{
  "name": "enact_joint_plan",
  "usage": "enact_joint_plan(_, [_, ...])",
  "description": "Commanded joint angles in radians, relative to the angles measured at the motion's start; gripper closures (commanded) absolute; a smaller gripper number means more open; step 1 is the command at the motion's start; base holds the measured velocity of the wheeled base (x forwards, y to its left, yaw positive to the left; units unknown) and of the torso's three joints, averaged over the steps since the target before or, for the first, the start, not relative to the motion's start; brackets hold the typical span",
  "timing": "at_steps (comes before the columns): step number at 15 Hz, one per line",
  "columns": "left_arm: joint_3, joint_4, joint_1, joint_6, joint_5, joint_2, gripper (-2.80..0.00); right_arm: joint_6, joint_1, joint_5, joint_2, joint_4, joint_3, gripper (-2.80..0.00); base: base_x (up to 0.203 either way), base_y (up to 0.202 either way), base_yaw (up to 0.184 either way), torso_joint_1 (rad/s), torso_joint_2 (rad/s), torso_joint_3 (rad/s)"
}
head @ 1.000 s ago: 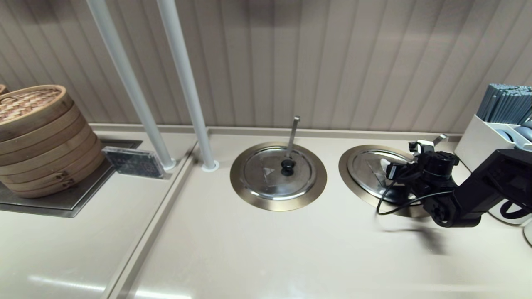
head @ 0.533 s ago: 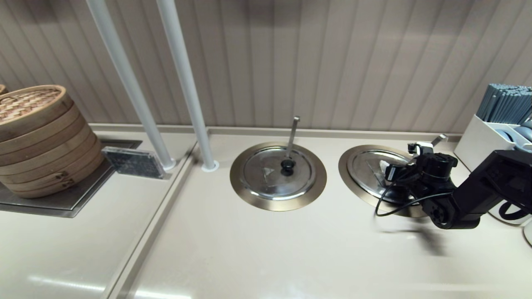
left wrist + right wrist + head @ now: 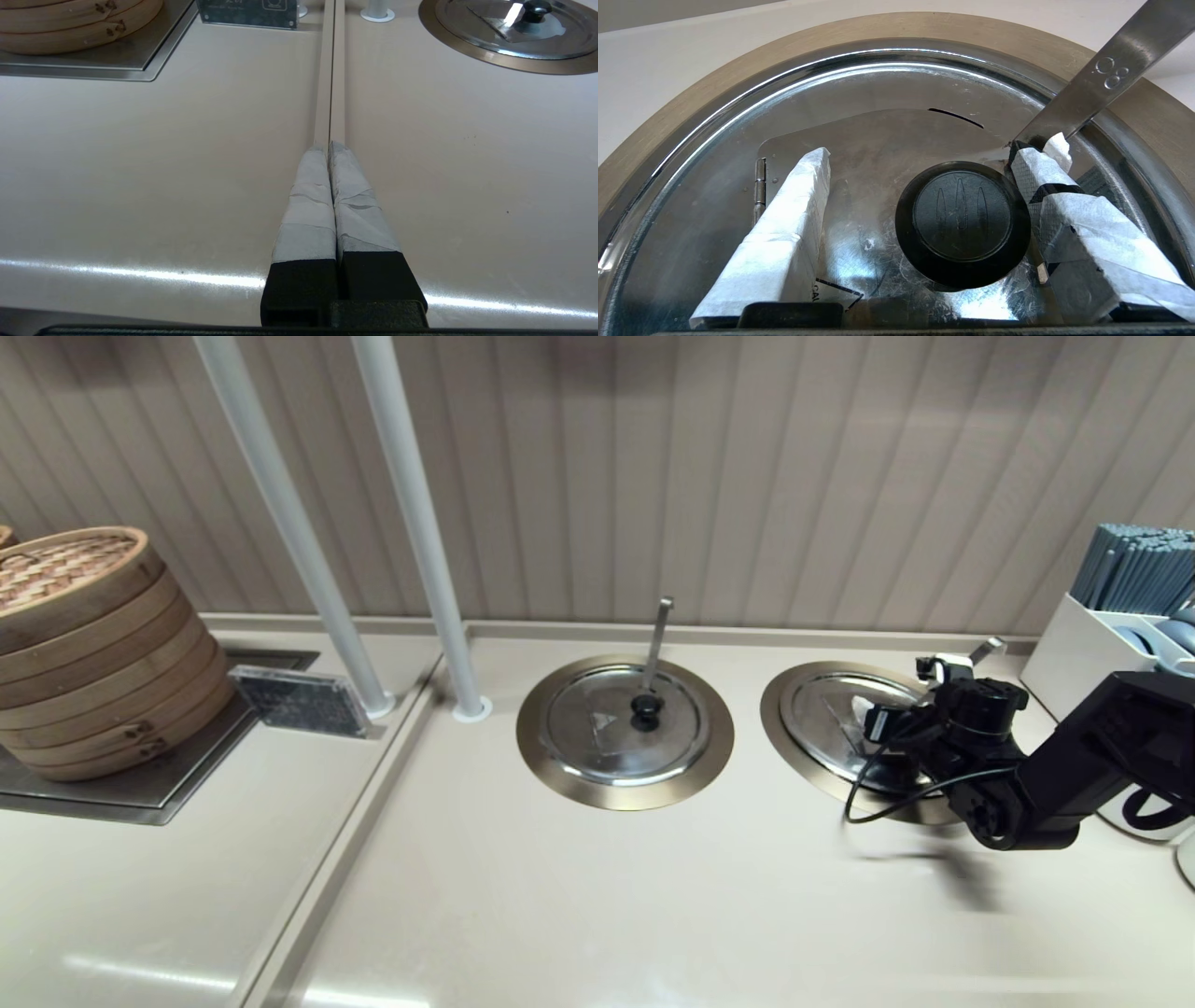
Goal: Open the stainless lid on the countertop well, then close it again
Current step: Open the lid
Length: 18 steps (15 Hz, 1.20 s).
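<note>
The stainless lid (image 3: 826,714) lies flat and closed in the right-hand countertop well, inside its brass-coloured ring (image 3: 777,721). The broad slanted ladle handle (image 3: 986,650) sticks out at the far side. My right gripper (image 3: 920,733) reaches down over the lid and is open around the black knob (image 3: 962,224). In the right wrist view, the gripper (image 3: 929,154) has one taped finger (image 3: 1069,205) right against the knob's side near the ladle handle (image 3: 1101,84). The other finger (image 3: 784,233) stands clearly apart, by the hinge (image 3: 759,186). My left gripper (image 3: 329,147) is shut and empty, low over the counter.
A similar lid (image 3: 621,723) with a thin upright ladle handle (image 3: 659,639) covers the middle well. Two white poles (image 3: 439,569) rise at the back left, beside a bamboo steamer stack (image 3: 84,644). A white utensil holder (image 3: 1111,635) stands right of my arm.
My right wrist has shifted only slightly over the lid. The lid stays flat and closed.
</note>
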Motion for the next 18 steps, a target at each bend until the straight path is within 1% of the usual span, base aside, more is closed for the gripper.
enact_joint_plan(1, [-0.001,-0.001,0.000,0.000,0.000,0.000,0.00,0.001,0.001,-0.001,-0.015,-0.009,0.003,-2.80,0.000,0.000,0.000,0.000,0.00,0.000])
enact_joint_plan(6, [0.001,-0.001,0.000,0.000,0.000,0.000,0.00,0.015,0.021,-0.002,-0.051,-0.009,0.021,-2.80,0.000,0.000,0.000,0.000,0.00,0.000])
enact_joint_plan(18, [0.001,-0.001,0.000,0.000,0.000,0.000,0.00,0.016,0.033,-0.007,-0.084,-0.010,0.027,-2.80,0.000,0.000,0.000,0.000,0.00,0.000])
